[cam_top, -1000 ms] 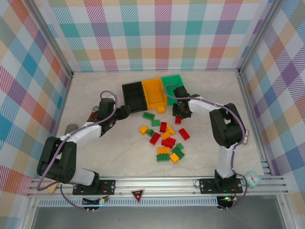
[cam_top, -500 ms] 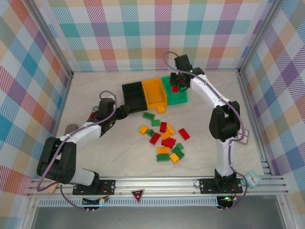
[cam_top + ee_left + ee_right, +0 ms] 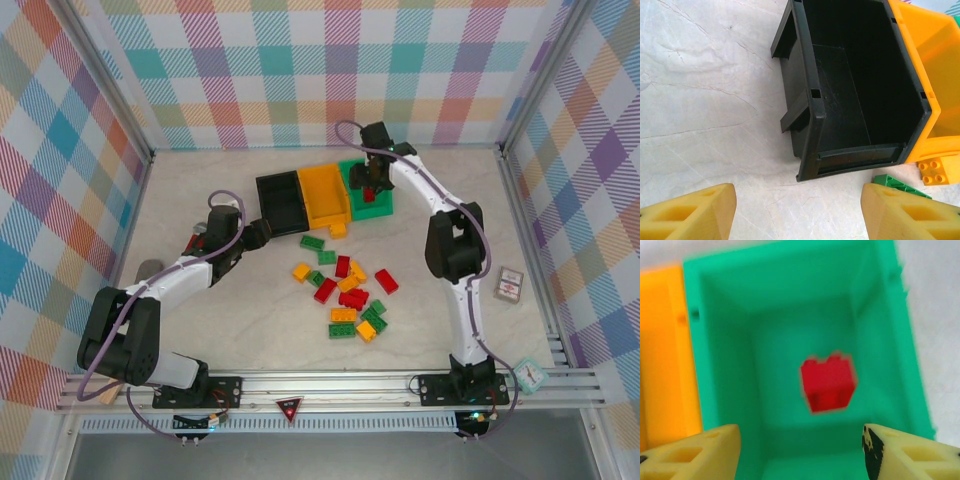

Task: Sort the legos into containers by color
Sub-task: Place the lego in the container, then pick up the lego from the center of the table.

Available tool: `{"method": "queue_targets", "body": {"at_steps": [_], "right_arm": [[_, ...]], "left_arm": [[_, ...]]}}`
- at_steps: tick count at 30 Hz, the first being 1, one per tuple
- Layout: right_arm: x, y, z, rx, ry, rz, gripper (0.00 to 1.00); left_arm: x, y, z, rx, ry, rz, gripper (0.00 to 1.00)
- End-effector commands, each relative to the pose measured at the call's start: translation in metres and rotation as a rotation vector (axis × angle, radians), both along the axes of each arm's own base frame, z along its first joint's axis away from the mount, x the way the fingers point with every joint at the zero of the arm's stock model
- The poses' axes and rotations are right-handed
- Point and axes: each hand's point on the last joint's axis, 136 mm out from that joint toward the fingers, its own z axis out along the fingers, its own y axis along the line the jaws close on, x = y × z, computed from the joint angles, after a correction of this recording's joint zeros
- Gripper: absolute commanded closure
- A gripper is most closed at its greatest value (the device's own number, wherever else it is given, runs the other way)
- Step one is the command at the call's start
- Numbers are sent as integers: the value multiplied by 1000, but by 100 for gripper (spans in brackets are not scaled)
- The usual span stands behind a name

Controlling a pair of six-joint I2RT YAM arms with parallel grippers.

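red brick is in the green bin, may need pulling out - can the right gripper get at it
Probably yes: the right gripper hangs open directly above the green bin, and nothing covers the red brick inside.

The left arm (image 3: 170,278) and right arm (image 3: 458,255) have white links and chunky black joints, each on a flat black base (image 3: 212,388). A thin lilac cable (image 3: 226,193) runs along each. The fingers (image 3: 687,215) are blocky yellow plastic with hollow pockets.
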Motion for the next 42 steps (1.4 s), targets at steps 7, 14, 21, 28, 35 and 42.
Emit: {"method": "queue_targets", "body": {"at_steps": [7,14,21,28,35,42], "right_arm": [[-117,46,7,143,52,240,34],[-174,101,-21,126,75,444,33],[-162,138,-29,106,72,543,27],[-137,144,-53,-57,36,577,27],[-136,145,-70,-114,66,613,28],[-148,152,-86,-95,94,612,32]], "left_arm": [[0,7,-2,-27,-2,39,33],[1,7,-5,-36,14,42,33],[-3,35,-11,-60,25,164,33],[-3,45,-20,-142,50,196,33],[-1,42,-23,-163,60,183,34],[-1,41,-21,-167,54,179,33]]}}
